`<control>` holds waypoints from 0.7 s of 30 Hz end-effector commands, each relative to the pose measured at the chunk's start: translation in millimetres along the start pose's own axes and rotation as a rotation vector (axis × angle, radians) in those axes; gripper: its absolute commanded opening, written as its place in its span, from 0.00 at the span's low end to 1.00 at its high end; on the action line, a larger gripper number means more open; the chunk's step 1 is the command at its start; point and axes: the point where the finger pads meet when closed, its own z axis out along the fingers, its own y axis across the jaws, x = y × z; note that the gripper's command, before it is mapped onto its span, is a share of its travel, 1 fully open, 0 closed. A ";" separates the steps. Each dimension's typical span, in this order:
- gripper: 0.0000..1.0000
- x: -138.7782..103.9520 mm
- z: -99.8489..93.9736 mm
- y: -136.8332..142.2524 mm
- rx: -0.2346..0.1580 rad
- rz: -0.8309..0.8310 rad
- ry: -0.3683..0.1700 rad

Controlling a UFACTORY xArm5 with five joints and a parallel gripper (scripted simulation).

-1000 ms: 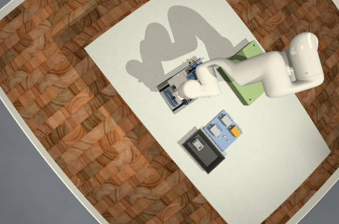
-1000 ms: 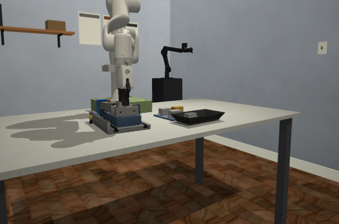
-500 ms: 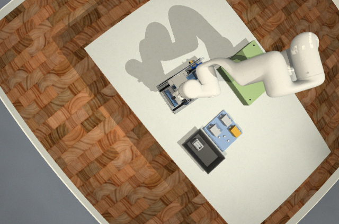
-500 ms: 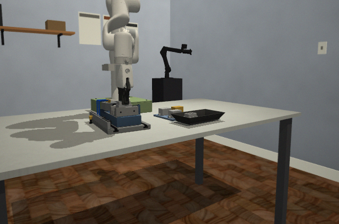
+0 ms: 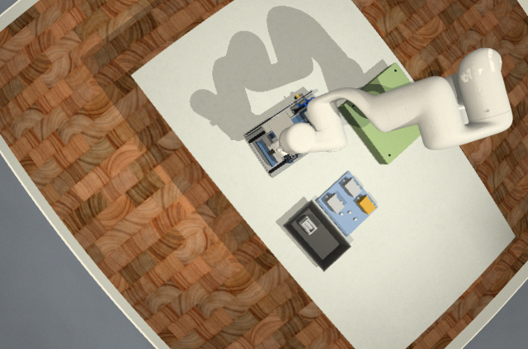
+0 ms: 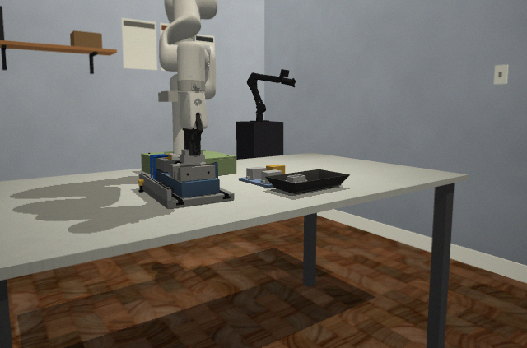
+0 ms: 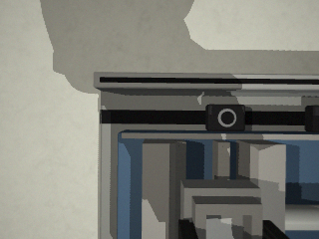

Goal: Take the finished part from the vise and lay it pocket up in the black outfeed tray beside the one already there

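The vise (image 5: 265, 137) (image 6: 187, 191) (image 7: 108, 174), grey and blue, stands in the middle of the table. The finished part (image 6: 192, 158) (image 7: 226, 206), a grey block with a pocket on top, sits upright between the vise jaws at their top. My gripper (image 6: 193, 149) (image 7: 226, 234) comes straight down and is shut on this part, one dark finger on each side. In the top view my arm hides it. The black outfeed tray (image 5: 330, 247) (image 6: 336, 176) stands to the right of the vise. Another pocketed part (image 5: 308, 224) (image 6: 296, 177) lies flat in its one end.
A blue plate (image 5: 346, 225) (image 6: 249, 180) beside the tray carries two upright plain grey blocks (image 5: 334, 203) (image 5: 352, 187) (image 6: 255, 172) and an orange block (image 5: 366, 204) (image 6: 275, 167). My arm's green base plate (image 5: 384, 140) (image 6: 221, 163) lies behind the vise.
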 end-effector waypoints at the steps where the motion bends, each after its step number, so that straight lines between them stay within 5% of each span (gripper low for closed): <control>1: 0.00 0.5 -7.5 -1.6 0.005 0.000 0.001; 21: 0.00 0.6 -21.9 -1.5 0.005 0.000 0.001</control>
